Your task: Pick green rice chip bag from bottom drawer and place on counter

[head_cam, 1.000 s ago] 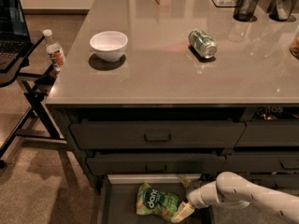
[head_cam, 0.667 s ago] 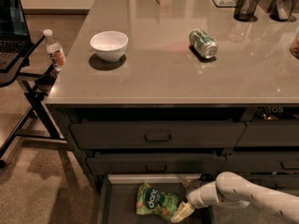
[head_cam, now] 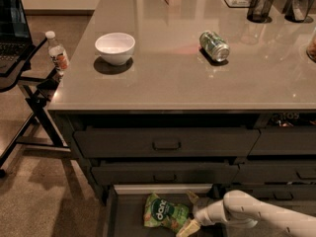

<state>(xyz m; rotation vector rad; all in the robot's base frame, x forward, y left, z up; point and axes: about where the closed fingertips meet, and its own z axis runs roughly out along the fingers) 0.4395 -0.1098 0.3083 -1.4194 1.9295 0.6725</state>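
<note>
Spanning most of the view, the counter [head_cam: 168,83] carried a white bowl [head_cam: 115,47] and a green can [head_cam: 215,46] lying on its side, with plenty of bare stone between them. Below it, the bottom drawer [head_cam: 127,220] stood pulled out under the two handled drawers. The robot's pale arm [head_cam: 266,214] reached into the drawer from the right. The green rice chip bag [head_cam: 163,212] lay flat on the drawer floor, logo up, not yet lifted. The claw [head_cam: 189,212] sat at the bag's right edge with its two fingers apart, one above that edge and one below, so it looked to be straddling the edge rather than clamped on it.

The main risk, as I judged it, was a thin grip. If the claw closed on only the crinkly edge, the bag could slip out on the way up. The film could also tear or fold away from the fingers. Lifting too steeply might catch the bag or the arm on the front of the drawer above.

Compared with the frame a second earlier, only the arm had visibly shifted: the bag lay in the same spot and the claw had moved lower.
</note>
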